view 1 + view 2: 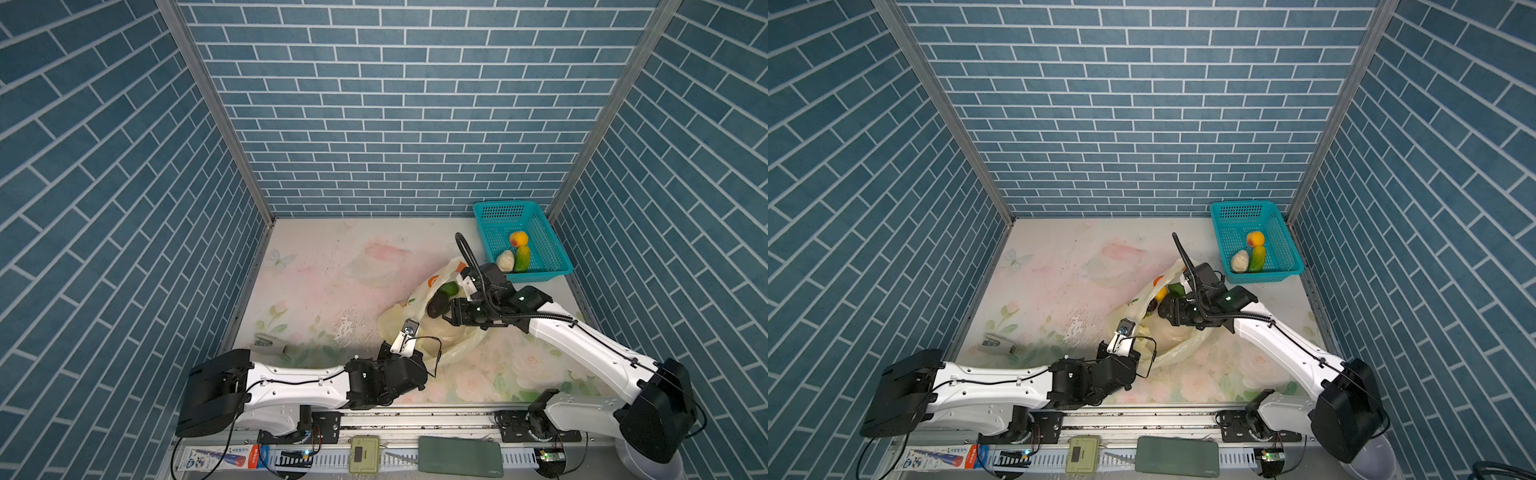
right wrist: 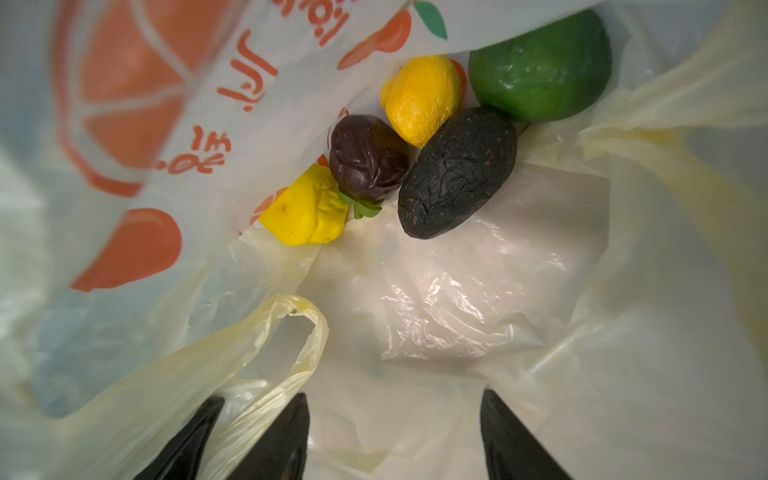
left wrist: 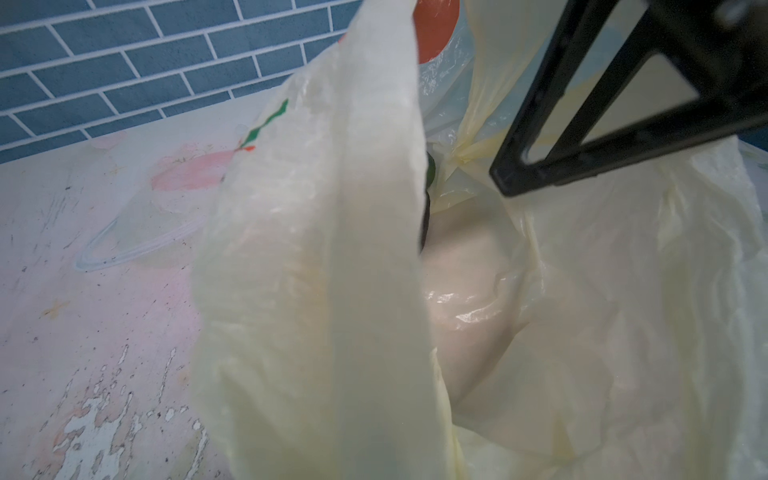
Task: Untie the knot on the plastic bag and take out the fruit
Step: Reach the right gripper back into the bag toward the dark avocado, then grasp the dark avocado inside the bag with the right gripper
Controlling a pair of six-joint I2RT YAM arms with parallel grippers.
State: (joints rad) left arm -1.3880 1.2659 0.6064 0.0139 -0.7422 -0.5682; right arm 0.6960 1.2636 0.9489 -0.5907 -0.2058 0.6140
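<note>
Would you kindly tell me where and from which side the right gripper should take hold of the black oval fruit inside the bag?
Probably across the narrow middle of the black oval fruit, coming through the open mouth of the plastic bag, where the right gripper stands open. Its near end faces bare film; its far end nestles against the green fruit and yellow fruit.

We see the right gripper (image 1: 448,313) at the plastic bag (image 1: 392,322), seemingly beside a dark fruit (image 1: 436,306); the basket (image 1: 498,216) holds three other fruits (image 1: 518,239).

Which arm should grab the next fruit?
Right. The right gripper, open, is inside the plastic bag facing the dark oval fruit; the left gripper is shut on the bag, holding it up.
</note>
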